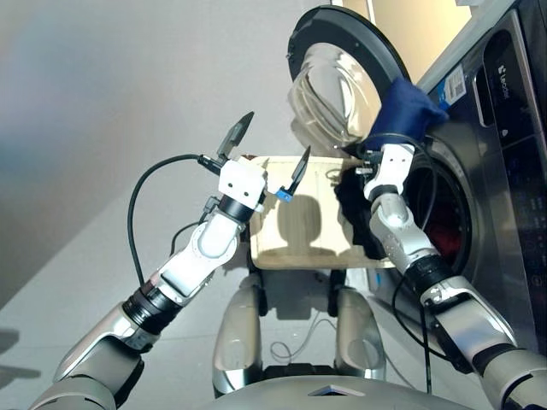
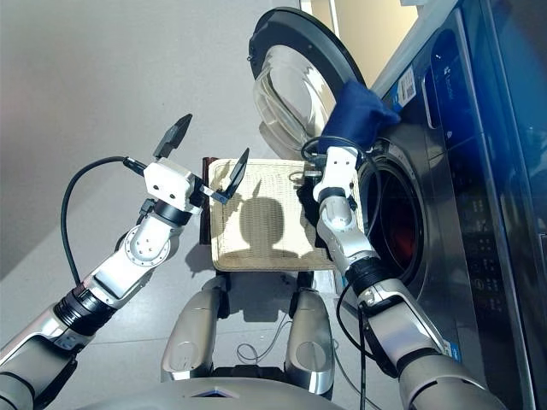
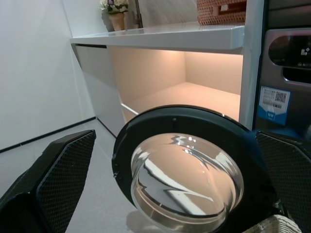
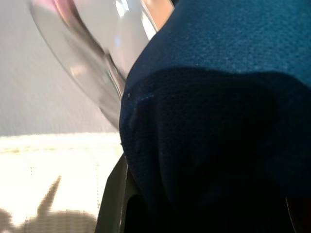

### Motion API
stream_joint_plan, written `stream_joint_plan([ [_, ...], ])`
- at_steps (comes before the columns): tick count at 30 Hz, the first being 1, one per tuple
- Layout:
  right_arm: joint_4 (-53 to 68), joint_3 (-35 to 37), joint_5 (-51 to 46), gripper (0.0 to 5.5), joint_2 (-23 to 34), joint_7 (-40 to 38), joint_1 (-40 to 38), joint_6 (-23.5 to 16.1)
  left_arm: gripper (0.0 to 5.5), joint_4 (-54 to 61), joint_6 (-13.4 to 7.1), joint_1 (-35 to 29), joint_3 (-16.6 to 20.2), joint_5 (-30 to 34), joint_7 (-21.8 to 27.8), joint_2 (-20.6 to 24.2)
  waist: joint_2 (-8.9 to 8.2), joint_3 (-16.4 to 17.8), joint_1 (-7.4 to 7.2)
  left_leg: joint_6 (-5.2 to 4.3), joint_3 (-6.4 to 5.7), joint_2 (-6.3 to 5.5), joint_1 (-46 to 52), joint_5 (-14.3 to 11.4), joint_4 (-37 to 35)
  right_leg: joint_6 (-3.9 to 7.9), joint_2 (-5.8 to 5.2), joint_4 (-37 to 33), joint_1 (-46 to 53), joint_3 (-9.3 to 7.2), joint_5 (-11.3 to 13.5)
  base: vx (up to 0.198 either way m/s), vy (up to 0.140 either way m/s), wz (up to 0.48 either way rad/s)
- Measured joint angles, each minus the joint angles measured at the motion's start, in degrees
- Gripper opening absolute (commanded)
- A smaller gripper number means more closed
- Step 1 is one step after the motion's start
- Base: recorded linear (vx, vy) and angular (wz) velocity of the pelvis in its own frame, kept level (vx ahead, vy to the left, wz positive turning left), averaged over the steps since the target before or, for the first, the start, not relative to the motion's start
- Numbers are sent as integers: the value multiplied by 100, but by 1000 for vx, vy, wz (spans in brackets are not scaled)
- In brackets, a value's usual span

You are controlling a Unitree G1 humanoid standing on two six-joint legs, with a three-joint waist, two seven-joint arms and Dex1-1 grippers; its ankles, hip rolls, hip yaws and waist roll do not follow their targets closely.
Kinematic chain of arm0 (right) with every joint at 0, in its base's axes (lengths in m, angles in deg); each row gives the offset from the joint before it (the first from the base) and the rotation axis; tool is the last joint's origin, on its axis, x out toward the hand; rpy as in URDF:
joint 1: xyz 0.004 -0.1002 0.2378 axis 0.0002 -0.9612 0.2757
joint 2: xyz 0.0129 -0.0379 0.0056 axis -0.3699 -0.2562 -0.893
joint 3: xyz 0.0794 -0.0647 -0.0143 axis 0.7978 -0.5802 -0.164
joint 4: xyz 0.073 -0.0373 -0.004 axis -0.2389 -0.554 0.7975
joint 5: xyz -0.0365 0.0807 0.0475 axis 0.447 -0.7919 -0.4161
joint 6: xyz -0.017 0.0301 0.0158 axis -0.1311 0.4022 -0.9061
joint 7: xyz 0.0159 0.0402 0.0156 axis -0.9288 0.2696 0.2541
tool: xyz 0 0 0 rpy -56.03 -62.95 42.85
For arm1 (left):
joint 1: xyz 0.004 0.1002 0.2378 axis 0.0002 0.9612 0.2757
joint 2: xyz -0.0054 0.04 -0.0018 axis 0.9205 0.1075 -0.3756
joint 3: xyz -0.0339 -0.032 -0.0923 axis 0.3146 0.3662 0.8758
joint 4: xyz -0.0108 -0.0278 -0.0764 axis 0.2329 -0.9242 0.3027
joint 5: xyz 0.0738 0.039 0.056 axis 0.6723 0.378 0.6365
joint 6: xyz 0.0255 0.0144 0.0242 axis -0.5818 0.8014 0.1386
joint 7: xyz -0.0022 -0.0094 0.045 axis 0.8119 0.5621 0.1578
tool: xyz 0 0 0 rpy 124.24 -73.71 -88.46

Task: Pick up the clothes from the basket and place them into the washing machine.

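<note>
My right gripper [image 1: 389, 147] is raised at the washing machine [image 1: 504, 179], shut on the navy blue garment [image 1: 406, 109], which bunches over it beside the drum opening and covers most of the right wrist view [image 4: 218, 121], leaving one finger partly showing. Something red [image 1: 444, 232] shows deep in the drum. The cream woven basket [image 1: 295, 224] lies on the floor below. A black garment [image 1: 355, 215] rests at its right end, partly behind my right forearm. My left gripper [image 1: 269, 154] hovers open and empty above the basket's left end, pointing at the door [image 3: 187, 179].
The round glass porthole door [image 1: 342, 73] stands swung open to the left of the drum, just behind the navy garment. A white shelf unit [image 3: 160, 36] with a small tan wicker basket [image 3: 223, 8] and a plant stands beyond it. Grey floor [image 1: 102, 102] lies to the left.
</note>
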Motion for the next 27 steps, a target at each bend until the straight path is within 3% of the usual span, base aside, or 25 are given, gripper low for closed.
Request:
stream_joint_plan([
  [4,-709,128,-3,0,-76,2,-34,34,550,0,-13,-102,-4,-11,-40,-129,77,42,9,0,-20,-2,-12,0,19,3,0,15,-1,-5,-4,0,0,0],
  [10,-1322,374,-248,0,-134,-18,-53,80,550,-4,-26,-525,-6,-301,-195,-682,170,169,-11,-8,-224,-42,-251,-9,248,1,-4,294,-126,-25,-144,-9,-9,62],
  [19,-1826,802,-717,0,-191,-218,229,39,550,5,-34,-984,-7,-461,-366,-806,23,497,-15,-84,-437,-4,-1077,-249,1101,-160,-13,1348,-948,45,-554,-47,-32,66],
  [25,-1953,1180,-1069,0,-137,-504,338,18,550,110,-35,-1018,-3,-634,-461,-857,-32,565,-31,-84,-460,22,-1810,-247,1370,-218,6,1746,-1737,96,-588,-77,-40,13],
  [27,-1977,1304,-1177,0,-72,-595,447,12,550,131,-34,-1045,-23,-685,-505,-897,-54,579,-64,-81,-460,11,-2093,-242,1490,-190,3,1896,-2032,156,-585,-64,-21,13],
])
